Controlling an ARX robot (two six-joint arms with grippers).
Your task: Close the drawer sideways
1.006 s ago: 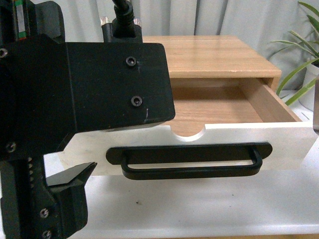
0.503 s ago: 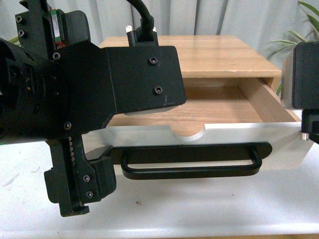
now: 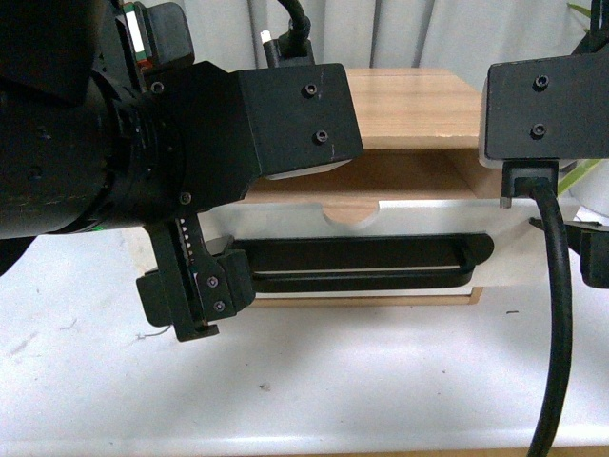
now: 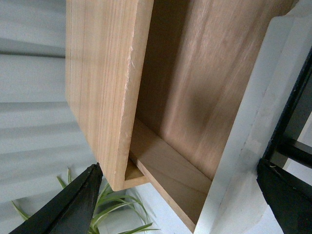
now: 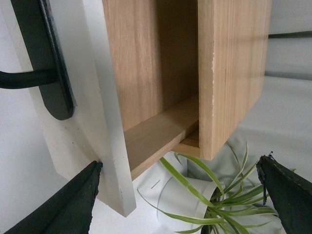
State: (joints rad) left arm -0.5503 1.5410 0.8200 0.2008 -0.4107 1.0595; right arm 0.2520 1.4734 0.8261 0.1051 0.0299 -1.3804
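The wooden cabinet [image 3: 409, 105] is filling the upper middle of the front view. The drawer [image 3: 428, 221] is sitting at frame centre, sticking well out of the cabinet, so a good part of the closing is still waiting. The left gripper [image 4: 180, 200] and right gripper [image 5: 170, 200] are both spread wide, each framing 1 drawer end and grasping nothing. The black handle [image 3: 362, 262] is lying free.

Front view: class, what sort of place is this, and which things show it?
Probably an indoor robot test bench: a small wooden cabinet with the drawer stands alone on a white table, a pale curtain hangs behind, and a potted plant sits beside it.
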